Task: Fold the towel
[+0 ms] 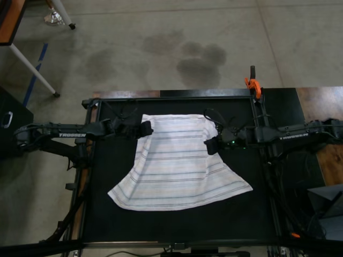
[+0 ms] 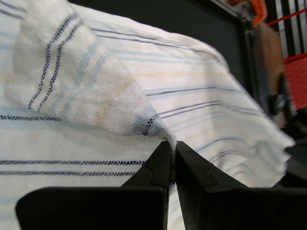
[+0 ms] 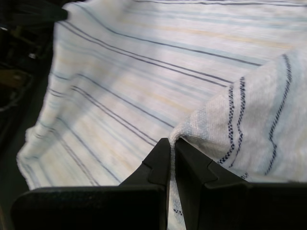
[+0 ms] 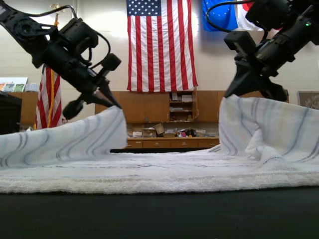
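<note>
The white towel (image 1: 177,166) with thin dark and bluish stripes lies spread on the black table (image 1: 107,193), its wide edge toward the top view's bottom. Its two side edges are lifted. My left gripper (image 1: 149,129) is shut on the side edge at the top view's left; the left wrist view shows the fingertips (image 2: 163,158) pinching a peak of towel (image 2: 192,86). My right gripper (image 1: 209,145) is shut on the other side edge, its fingertips (image 3: 162,153) closed on the towel (image 3: 120,86). In the exterior view both grippers (image 4: 118,105) (image 4: 228,94) hold the towel (image 4: 159,169) up off the table.
An orange clamp (image 1: 253,84) sits on the table's far right edge. Wooden surfaces (image 1: 321,107) flank the black mat. A dark box (image 1: 10,120) stands at the top view's left. Cables run along the right side (image 1: 273,182).
</note>
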Motion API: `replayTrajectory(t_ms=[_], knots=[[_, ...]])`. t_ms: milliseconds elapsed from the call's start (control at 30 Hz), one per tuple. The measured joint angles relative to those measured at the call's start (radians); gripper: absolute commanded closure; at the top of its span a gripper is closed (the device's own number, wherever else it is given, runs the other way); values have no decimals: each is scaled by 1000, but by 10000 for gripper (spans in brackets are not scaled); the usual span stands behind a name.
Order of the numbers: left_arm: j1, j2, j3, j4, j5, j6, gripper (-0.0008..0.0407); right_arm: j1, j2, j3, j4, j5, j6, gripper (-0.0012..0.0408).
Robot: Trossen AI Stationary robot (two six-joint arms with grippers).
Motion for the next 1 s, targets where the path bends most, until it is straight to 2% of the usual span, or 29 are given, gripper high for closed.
replayTrajectory(t_ms=[133,300,633,800,1000], knots=[[-33,72,3,152,0,-42,399,18,57,0,116,0,8,396],[-61,170,83,197,0,-57,399,34,121,6,232,0,16,396],[-79,370,336,185,12,-29,399,35,251,178,193,0,-55,396],[-107,437,419,188,22,-27,399,35,306,237,187,0,-79,395],[-124,483,470,186,25,-26,399,34,340,261,187,0,-82,393]])
